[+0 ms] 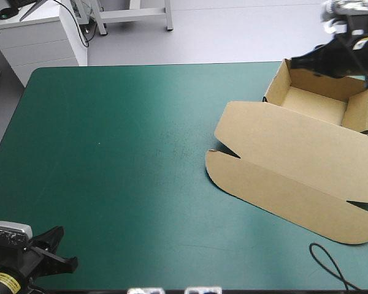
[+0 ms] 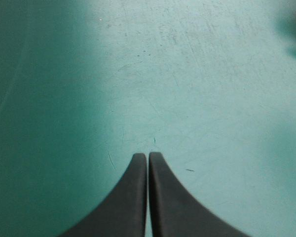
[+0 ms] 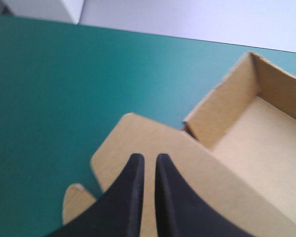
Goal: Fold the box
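Note:
The brown box [image 1: 306, 147] lies at the table's right side as an open tray [image 1: 316, 101] with raised walls and its lid [image 1: 294, 168] flat toward the front. In the right wrist view the tray [image 3: 256, 143] lies ahead and to one side, the lid [image 3: 153, 143] under the fingers. My right gripper [image 1: 296, 61] hovers above the tray's far left corner, shut and holding nothing, as its own view [image 3: 149, 159] shows. My left gripper [image 1: 60, 245] stays at the front left corner, far from the box, shut [image 2: 148, 155] over bare cover.
The teal-green cover [image 1: 122, 153] stretches bare between my left gripper and the box. A white drawer cabinet [image 1: 43, 37] stands beyond the table's far left corner. The lid's front right end reaches the table's right edge.

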### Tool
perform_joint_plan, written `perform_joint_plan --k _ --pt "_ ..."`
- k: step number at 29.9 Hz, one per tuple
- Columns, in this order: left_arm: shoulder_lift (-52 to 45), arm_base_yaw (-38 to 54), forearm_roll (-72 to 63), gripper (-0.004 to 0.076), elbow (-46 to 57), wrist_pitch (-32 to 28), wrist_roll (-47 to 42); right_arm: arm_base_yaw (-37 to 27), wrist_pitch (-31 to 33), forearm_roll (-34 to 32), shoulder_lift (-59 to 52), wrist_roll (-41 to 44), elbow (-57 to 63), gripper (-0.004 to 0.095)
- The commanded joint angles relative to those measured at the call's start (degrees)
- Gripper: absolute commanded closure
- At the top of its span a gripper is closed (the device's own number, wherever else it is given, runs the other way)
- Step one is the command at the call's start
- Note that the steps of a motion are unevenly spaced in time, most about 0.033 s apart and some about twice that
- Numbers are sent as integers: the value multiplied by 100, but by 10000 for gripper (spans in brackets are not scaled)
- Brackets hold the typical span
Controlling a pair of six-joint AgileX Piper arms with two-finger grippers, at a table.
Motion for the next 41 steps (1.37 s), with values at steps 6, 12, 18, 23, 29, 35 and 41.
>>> perform_joint_plan --k 6,12,18,23,29,35,41 --pt "83 -12 -229 731 -135 -365 -3 2180 -490 -1325 -1463 -90 1978 922" --pt "83 -12 -195 731 -135 -415 25 2323 -1772 -1581 -3388 -13 4382 922" --pt "30 -12 -211 731 -135 -892 258 2323 -2941 -2192 -5393 902 6495 922" --pt "-157 -12 -236 731 -132 -1126 556 2323 -3110 -2309 -6682 1150 7401 922" --pt "-580 -12 -570 731 -122 -1137 1341 2323 -3199 -2092 -7680 1098 8197 922" --pt "-1111 -12 -676 731 -110 -1079 1432 2323 -3269 -1846 -8347 1098 8724 922" --pt "-1086 -12 -749 731 166 -1156 1489 2323 -3245 -1701 -8602 1098 9007 922"
